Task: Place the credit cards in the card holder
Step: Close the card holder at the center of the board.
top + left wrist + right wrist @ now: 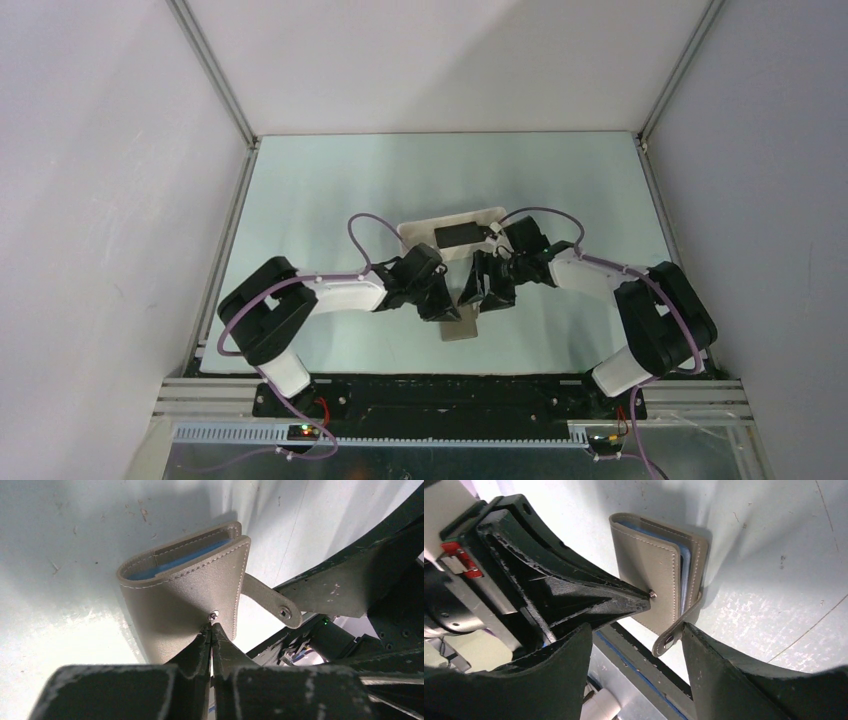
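The card holder (pixel 185 595), a grey-brown wallet with blue inside, lies on the table, its cover slightly lifted and its strap tab (pixel 272 602) unfastened. My left gripper (pixel 212 626) is shut, with nothing between the fingers, and its tips press on the snap stud on the wallet's face. In the right wrist view the wallet (pixel 651 575) lies just beyond my open right gripper (pixel 636 630), and the strap tab (pixel 671 635) touches the tip of its right finger. From above, both grippers (pixel 440 298) (pixel 490 288) meet over the wallet (pixel 462 325). One black credit card (pixel 458 236) lies on the tray.
A long white tray (pixel 425 232) stands just behind the grippers at mid-table. The black front rail (pixel 450 385) runs close below the wallet. Grey walls enclose the table on three sides.
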### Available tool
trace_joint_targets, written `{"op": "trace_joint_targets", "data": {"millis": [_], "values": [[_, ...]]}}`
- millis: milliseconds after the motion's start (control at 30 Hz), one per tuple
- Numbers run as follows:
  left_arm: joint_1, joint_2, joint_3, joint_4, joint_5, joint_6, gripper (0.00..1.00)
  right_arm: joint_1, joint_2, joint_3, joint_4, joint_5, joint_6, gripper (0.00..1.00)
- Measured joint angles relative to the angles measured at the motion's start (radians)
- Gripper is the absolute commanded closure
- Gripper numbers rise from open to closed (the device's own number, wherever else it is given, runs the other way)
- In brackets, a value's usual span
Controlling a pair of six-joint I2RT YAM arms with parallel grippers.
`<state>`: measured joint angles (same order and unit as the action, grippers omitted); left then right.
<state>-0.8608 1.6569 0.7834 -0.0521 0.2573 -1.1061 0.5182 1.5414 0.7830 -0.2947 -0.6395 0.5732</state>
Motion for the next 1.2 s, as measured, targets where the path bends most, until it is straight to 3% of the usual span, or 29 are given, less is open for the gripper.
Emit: {"op": "trace_joint_targets", "data": {"millis": [100, 167, 333, 433, 600, 800, 1200], "values": [[0.000, 0.000, 0.008, -0.013, 0.001, 0.015, 0.67, -0.008, -0.005, 0.000, 0.011, -0.018, 0.007, 0.32], [0.000, -0.005, 0.011, -0.014, 0.007, 0.023, 0.59, -0.011, -0.005, 0.000, 0.017, -0.028, 0.015, 0.32], [0.019, -0.052, 0.003, -0.017, 0.026, 0.038, 0.55, -0.019, -0.005, 0.000, 0.029, -0.050, 0.027, 0.33], [0.044, -0.081, -0.026, -0.007, 0.043, 0.039, 0.59, -0.022, -0.005, 0.000, 0.033, -0.059, 0.029, 0.33], [0.079, -0.132, -0.097, -0.003, 0.044, 0.043, 0.80, -0.028, -0.005, -0.005, 0.047, -0.077, 0.035, 0.36], [0.086, -0.109, -0.100, 0.000, 0.047, 0.052, 0.90, -0.032, -0.005, -0.014, 0.058, -0.085, 0.041, 0.38], [0.044, 0.000, 0.021, -0.076, 0.034, 0.069, 0.99, -0.031, -0.005, -0.018, 0.069, -0.092, 0.045, 0.43]]}}
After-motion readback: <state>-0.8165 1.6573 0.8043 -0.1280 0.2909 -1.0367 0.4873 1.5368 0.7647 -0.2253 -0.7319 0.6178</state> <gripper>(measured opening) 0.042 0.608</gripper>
